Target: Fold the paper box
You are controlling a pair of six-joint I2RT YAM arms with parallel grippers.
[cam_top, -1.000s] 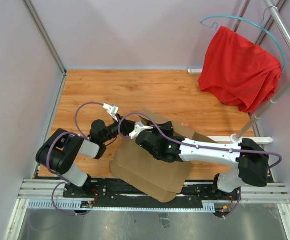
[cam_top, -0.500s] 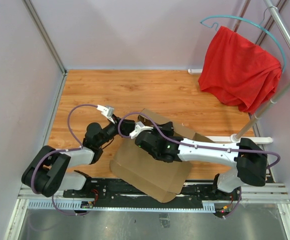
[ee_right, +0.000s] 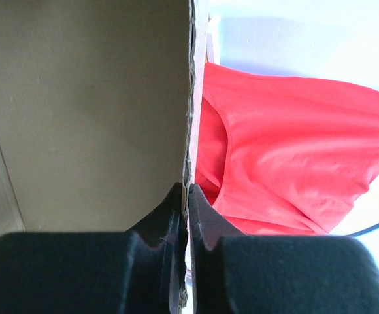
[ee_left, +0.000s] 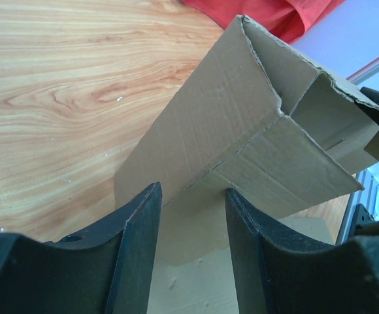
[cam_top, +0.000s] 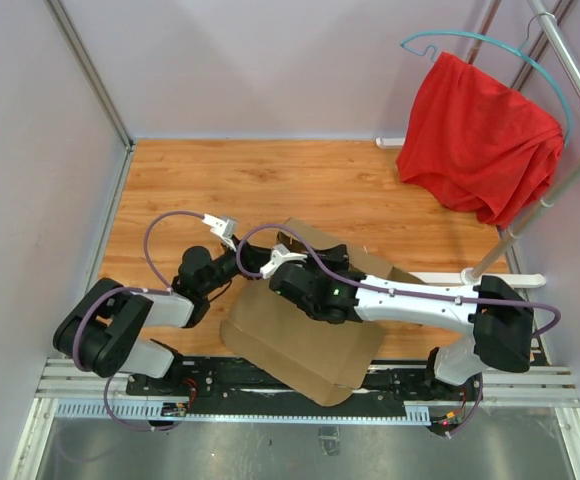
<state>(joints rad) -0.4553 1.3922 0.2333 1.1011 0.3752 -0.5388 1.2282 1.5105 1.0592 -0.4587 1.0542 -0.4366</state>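
The paper box [cam_top: 310, 345] is a brown cardboard sheet, partly folded, on the wooden table in front of both arm bases. In the left wrist view one wall of the paper box [ee_left: 229, 111] stands raised with a corner flap folded in beside it. My left gripper [cam_top: 248, 262] is at the box's left rear corner. Its jaws [ee_left: 191, 196] stand open at the raised, folded cardboard. My right gripper [cam_top: 288, 264] reaches in from the right. It is shut [ee_right: 185, 191] on the thin edge of an upright panel of the paper box [ee_right: 85, 111].
A red cloth [cam_top: 480, 140] hangs from a teal hanger [cam_top: 470, 38] on a metal rack [cam_top: 570, 70] at the back right. It fills the background of the right wrist view [ee_right: 287, 163]. Bare wooden table [cam_top: 270, 180] lies behind the box. Walls close in on the left and at the back.
The left arm's elbow swung out and low, then came partway back. Its gripper stayed at the box's left corner. The right arm and the held panel barely moved.
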